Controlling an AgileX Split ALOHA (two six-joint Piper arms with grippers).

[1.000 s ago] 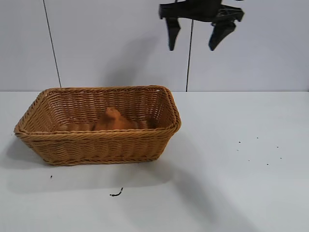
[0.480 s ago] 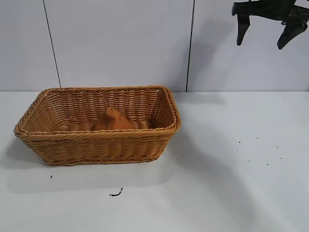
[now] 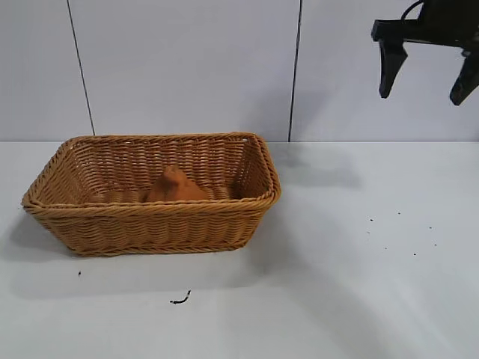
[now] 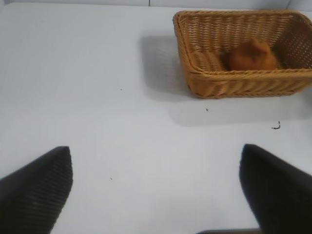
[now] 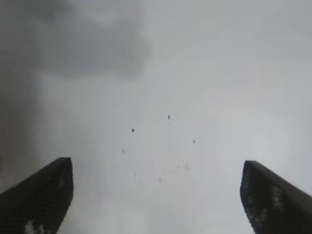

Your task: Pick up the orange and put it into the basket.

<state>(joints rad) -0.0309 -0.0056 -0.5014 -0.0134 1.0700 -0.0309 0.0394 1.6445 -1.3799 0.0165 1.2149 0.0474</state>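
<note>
The orange [image 3: 174, 187] lies inside the wicker basket [image 3: 150, 212] at the table's left; it also shows in the left wrist view [image 4: 251, 55], in the basket [image 4: 204, 75]. My right gripper [image 3: 424, 88] is open and empty, high above the table's far right, well away from the basket. In its own view its fingers [image 5: 41, 195] stand wide apart over bare table. My left gripper [image 4: 156, 163] is open and empty, out of the exterior view, some way from the basket.
The white table [image 3: 359, 284] carries small dark specks at the right [image 3: 397, 232] and a dark scrap [image 3: 179, 300] in front of the basket. A white panelled wall [image 3: 187, 67] stands behind.
My right gripper has moved from above the basket's right end to the far upper right, then dropped slightly, staying open. The orange and basket have not moved.
</note>
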